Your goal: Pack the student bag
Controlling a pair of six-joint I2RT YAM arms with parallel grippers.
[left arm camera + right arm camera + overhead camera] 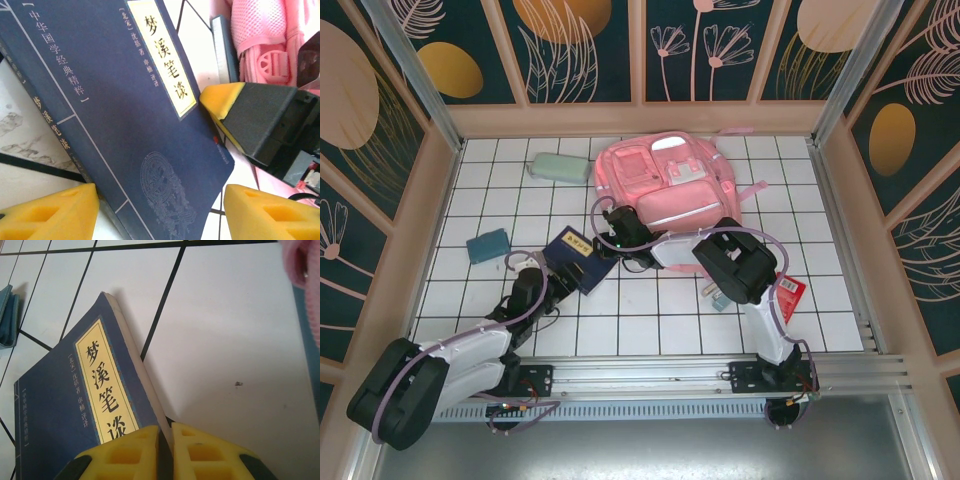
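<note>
- Dark blue book [125, 125] across left and centre, yellow title strip toward the top.
- Along the bottom, left gripper [160, 215]: yellow fingertips [50, 215] in both lower corners, wide apart, book between.
- At mid right, right gripper [222, 100], yellow tip touching the book's edge.
- Upper right, pink bag [265, 40], white tiled table [197, 50] beside it.

Your two arms looked alike. The left arm [470, 350] and the right arm [765, 320] each had glossy white link shells set between bulky matt black joint housings. A lavender cable [760, 232] ran in loose loops along each one. Your left gripper [160, 215] had yellow wedge-shaped fingers [55, 212] with moulded recesses. Your right gripper [165, 450] had the same yellow wedges, mounted on an angular black body [270, 120].
</note>
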